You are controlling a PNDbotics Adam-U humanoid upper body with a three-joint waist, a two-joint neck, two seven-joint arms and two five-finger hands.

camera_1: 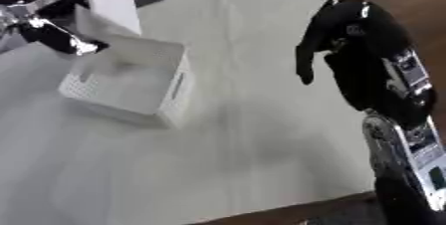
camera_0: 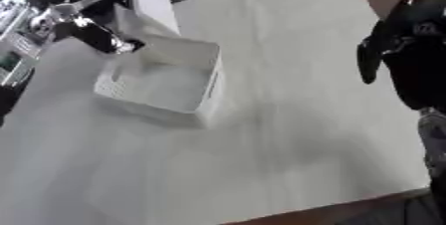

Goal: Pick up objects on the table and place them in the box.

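Currently: white box [camera_0: 166, 87] on the table [camera_0: 287, 134], its inside looking empty. My left hand [camera_0: 100, 37] hangs over its far-left rim; whether its fingers grip anything, I cannot tell. My right hand [camera_1: 335, 35] idle, fingers relaxed. Risk: knocking the rim, shifting the box.

Black right robot hand [camera_1: 348, 40]; silver-jointed left robot hand [camera_0: 91, 32].

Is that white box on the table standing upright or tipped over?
Upright. The white box sits flat on the table with its open top facing up; its inside looks empty.
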